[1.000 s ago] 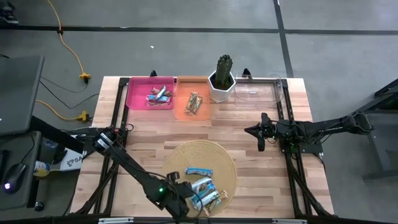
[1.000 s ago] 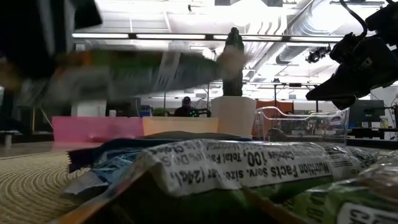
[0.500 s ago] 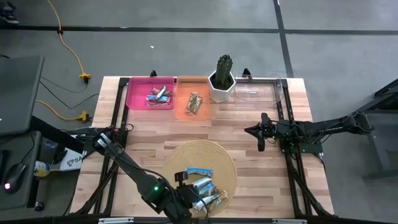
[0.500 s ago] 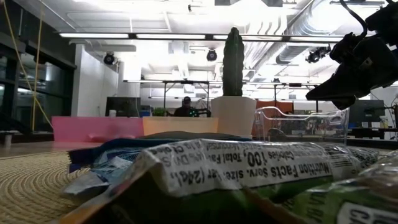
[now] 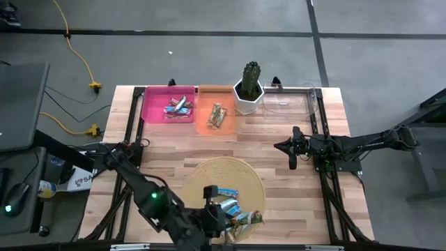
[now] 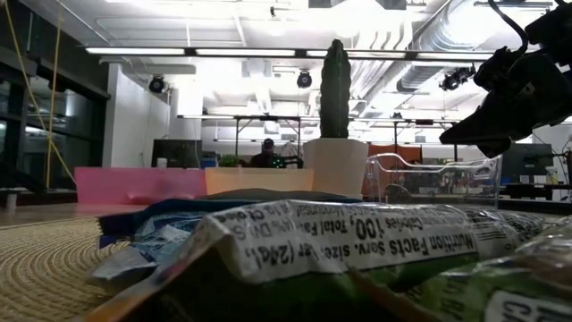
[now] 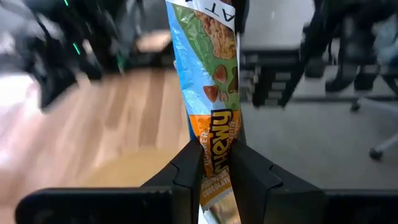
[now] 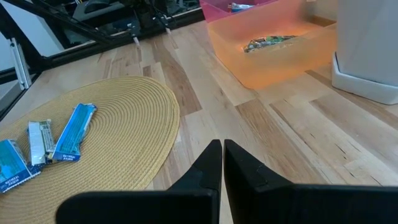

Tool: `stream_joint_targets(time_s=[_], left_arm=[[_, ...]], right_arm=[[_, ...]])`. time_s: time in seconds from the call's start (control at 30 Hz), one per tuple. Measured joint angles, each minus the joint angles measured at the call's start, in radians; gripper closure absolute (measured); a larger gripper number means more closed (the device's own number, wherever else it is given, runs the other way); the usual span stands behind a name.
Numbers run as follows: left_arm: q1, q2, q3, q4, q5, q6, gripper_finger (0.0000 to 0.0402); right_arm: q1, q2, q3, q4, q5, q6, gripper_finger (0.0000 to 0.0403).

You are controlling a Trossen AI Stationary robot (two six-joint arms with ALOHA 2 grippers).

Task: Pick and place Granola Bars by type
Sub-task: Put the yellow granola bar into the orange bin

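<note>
A granola bar (image 7: 214, 93) is held by one end in the left gripper (image 7: 213, 163), the jaws pinched narrow on the wrapper, high above the near edge of the table beside the woven mat (image 5: 202, 176). The bar juts out forward beyond the fingertips, most of its length unsupported. The right gripper (image 8: 222, 151) is parked with its fingers pressed together on nothing, above the bare wood on the right side of the table, well apart from the mat.

A few bars (image 5: 224, 201) are left on the mat. Others are already sorted into the pink bin (image 5: 150, 104) and the orange bin (image 5: 205, 120) at the far edge; a clear bin (image 5: 310, 94) stands beyond the cactus (image 5: 250, 78).

Several risks are judged from here. Because only the wrapper's end is gripped, the bar could be swung or slipped loose during a fast carry across the table. Its green, blue and orange wrapper could be mistaken for another type, so the wrong bin might be chosen. The cactus stands just beside the orange bin and could be knocked over on the approach. A release from too high could send the bar bouncing over a bin wall.
</note>
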Motion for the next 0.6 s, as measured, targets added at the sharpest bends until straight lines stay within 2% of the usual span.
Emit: stream_joint_targets(time_s=[0.27, 0.47, 0.6], left_arm=[[0.0, -0.062, 0.0, 0.112, -0.156, 0.113, 0.0338], [0.0, -0.089, 0.0, 0.166, -0.402, 0.176, 0.0338], [0.0, -0.108, 0.0, 0.197, -0.626, 0.177, 0.0338]], right_arm=[[0.0, 0.0, 0.0, -0.001, 0.0, 0.001, 0.0402], [0.0, 0.0, 0.0, 0.0, 0.0, 0.0, 0.0402], [0.0, 0.0, 0.0, 0.0, 0.0, 0.001, 0.0402]])
